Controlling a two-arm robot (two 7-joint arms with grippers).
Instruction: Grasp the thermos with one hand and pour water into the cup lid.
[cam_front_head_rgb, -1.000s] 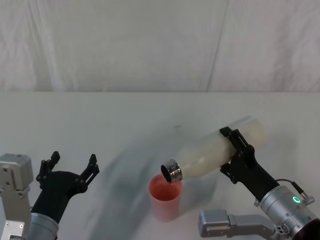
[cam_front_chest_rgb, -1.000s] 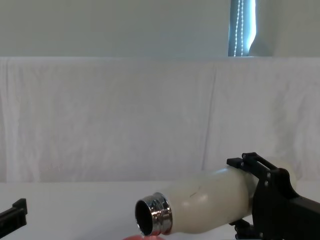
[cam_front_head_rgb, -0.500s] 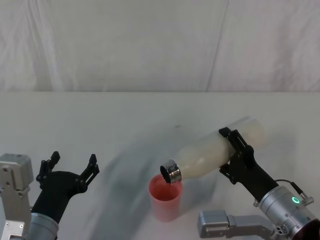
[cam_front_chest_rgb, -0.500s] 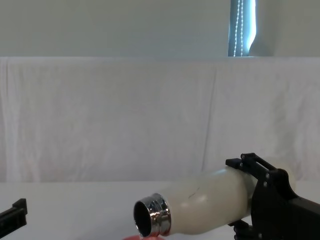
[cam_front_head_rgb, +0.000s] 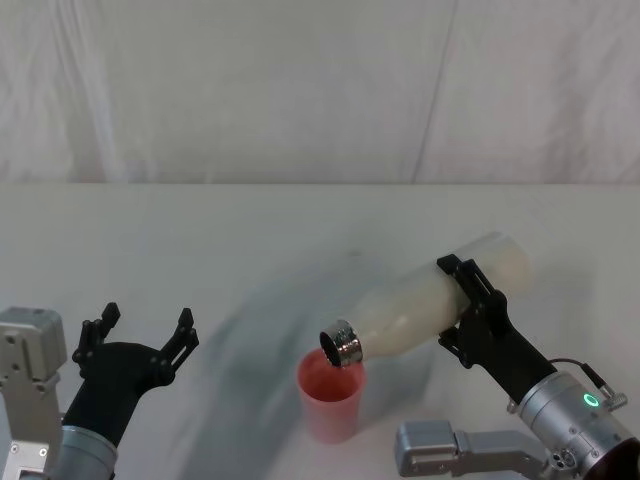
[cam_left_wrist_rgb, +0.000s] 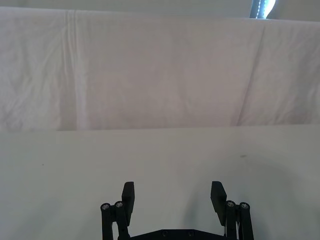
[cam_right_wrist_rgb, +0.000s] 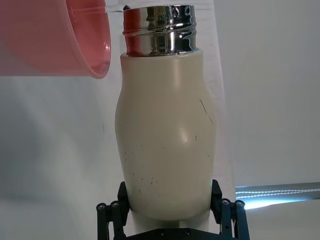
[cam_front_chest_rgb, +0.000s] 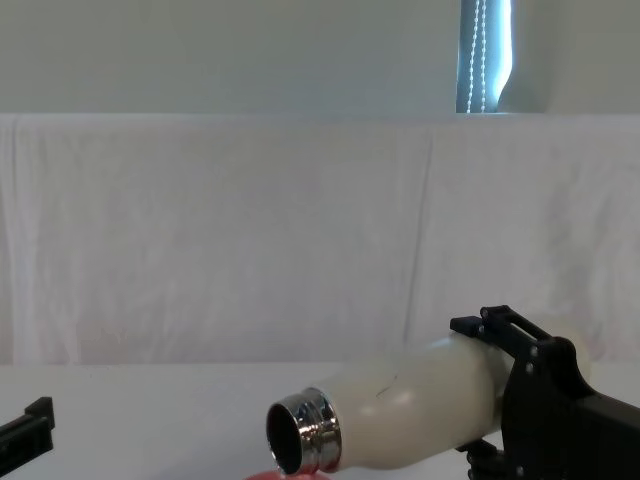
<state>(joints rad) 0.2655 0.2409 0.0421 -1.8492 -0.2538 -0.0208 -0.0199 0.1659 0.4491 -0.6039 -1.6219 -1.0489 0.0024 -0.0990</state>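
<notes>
Thermos tipped over the cup

My right tool (cam_front_head_rgb: 468, 305) grips the thermos (cam_front_head_rgb: 425, 305), neck angled down over the cup; my left tool (cam_front_head_rgb: 140, 335) rests open, well apart.

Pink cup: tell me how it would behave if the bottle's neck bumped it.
The pink cup looks thin-walled and small, so probably light and easy to shove across the table. It stands upright and taller than wide, with nothing steadying it, so a knock near the rim could tip it. The right tool holds the bottle tilted over that rim.
</notes>
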